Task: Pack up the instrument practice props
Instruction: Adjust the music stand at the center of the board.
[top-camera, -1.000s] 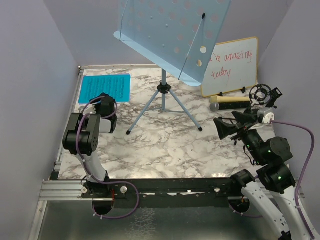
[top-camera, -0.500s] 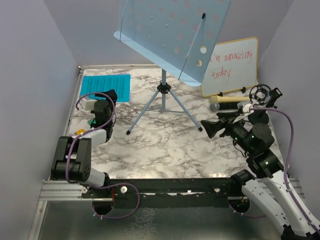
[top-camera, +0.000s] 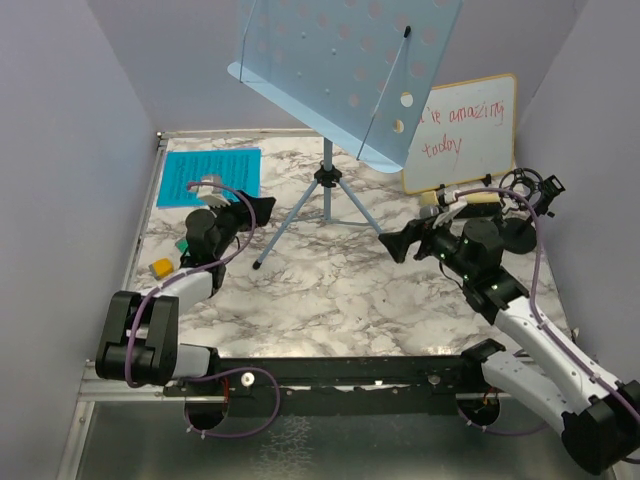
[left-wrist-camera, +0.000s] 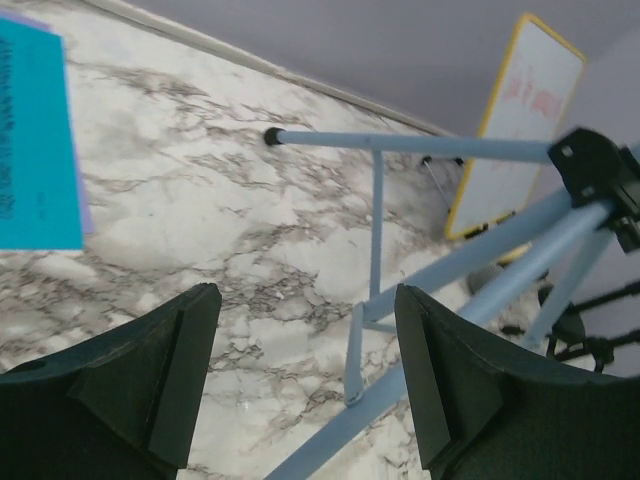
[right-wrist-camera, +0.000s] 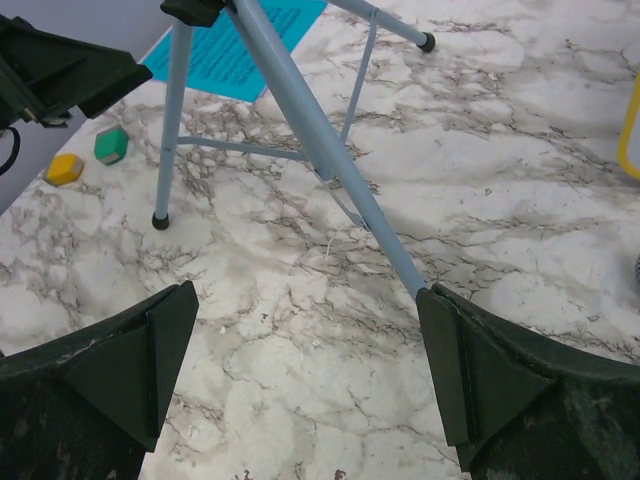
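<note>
The light-blue perforated music rack (top-camera: 340, 70) stands upright at the back centre on its tripod legs (top-camera: 325, 205). My left gripper (top-camera: 262, 208) is open and empty, just left of the front-left leg; the legs (left-wrist-camera: 470, 255) lie ahead between its fingers in the left wrist view. My right gripper (top-camera: 397, 242) is open and empty at the foot of the front-right leg (right-wrist-camera: 320, 150), its right finger beside that foot. The cyan sheet (top-camera: 210, 175) with printed lines lies flat at the back left. The black studio microphone (top-camera: 530, 188) sits at the far right. The cream handheld microphone (top-camera: 440, 198) is partly hidden behind my right arm.
The wood-framed whiteboard (top-camera: 462, 130) with red writing leans on the back wall at the right. A yellow block (top-camera: 162, 267) and a green block (top-camera: 183, 243) lie by my left arm, and also show in the right wrist view (right-wrist-camera: 64, 168) (right-wrist-camera: 110, 145). Walls close in on both sides.
Both arms have reached out toward the tripod. My left gripper swung right from beside the cyan sheet. My right gripper moved left from near the microphones. The blocks are now uncovered.
</note>
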